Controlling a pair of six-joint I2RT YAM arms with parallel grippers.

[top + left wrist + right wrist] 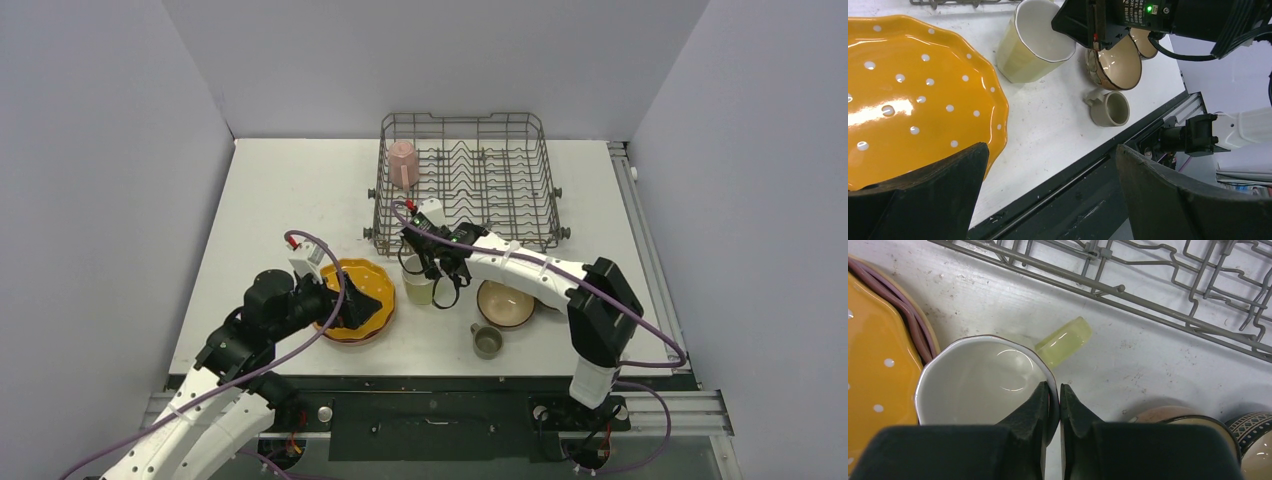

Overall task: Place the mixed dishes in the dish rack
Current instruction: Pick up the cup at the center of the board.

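My right gripper [1053, 390] is shut on the rim of the pale yellow mug [978, 377], one finger inside and one outside; the mug [417, 281] stands on the table just in front of the dish rack [466, 178]. A pink mug [403, 163] lies in the rack's left part. My left gripper [1048, 165] is open and empty over the near right edge of the orange white-dotted plate [908, 95], which rests on the pink plate [908, 315]. The brown bowls [506, 303] and the small grey-olive cup [487, 340] sit to the right of the yellow mug.
The table's front edge and a black rail [430, 400] run close below the plates and the cup. Grey walls close in the table on the left, back and right.
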